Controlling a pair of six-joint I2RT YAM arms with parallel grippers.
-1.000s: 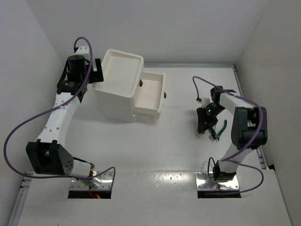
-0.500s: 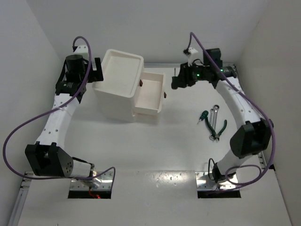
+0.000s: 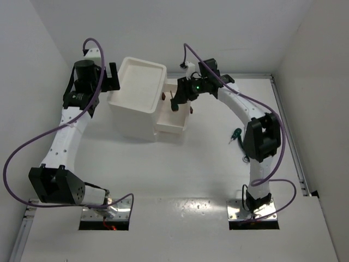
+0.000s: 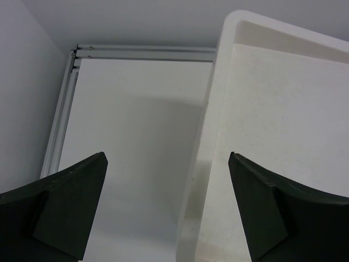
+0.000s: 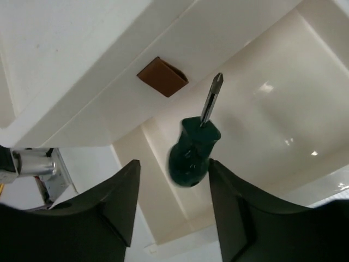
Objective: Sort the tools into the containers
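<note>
The white drawer unit (image 3: 139, 93) stands at the back left with a drawer (image 3: 177, 114) pulled out to the right. My right gripper (image 3: 174, 102) hangs over that drawer. In the right wrist view its jaws (image 5: 173, 166) stand open, wider than the small green-handled screwdriver (image 5: 193, 158). The screwdriver is blurred just beyond the fingertips, loose from the left finger, its tip pointing up. My left gripper (image 3: 112, 82) is open astride the unit's left rim (image 4: 204, 164), holding nothing. Another green-handled tool (image 3: 235, 133) lies on the table, partly hidden by my right arm.
A brown drawer handle (image 5: 162, 76) sits just left of the screwdriver's tip. A second brown handle (image 3: 192, 110) marks the open drawer's front. A metal rail (image 4: 62, 125) runs along the table's left edge, close to the white walls.
My right arm swung from the tools at the right of the table to above the open drawer. Its jaws have widened, and the screwdriver is loose. The left arm has barely moved.
</note>
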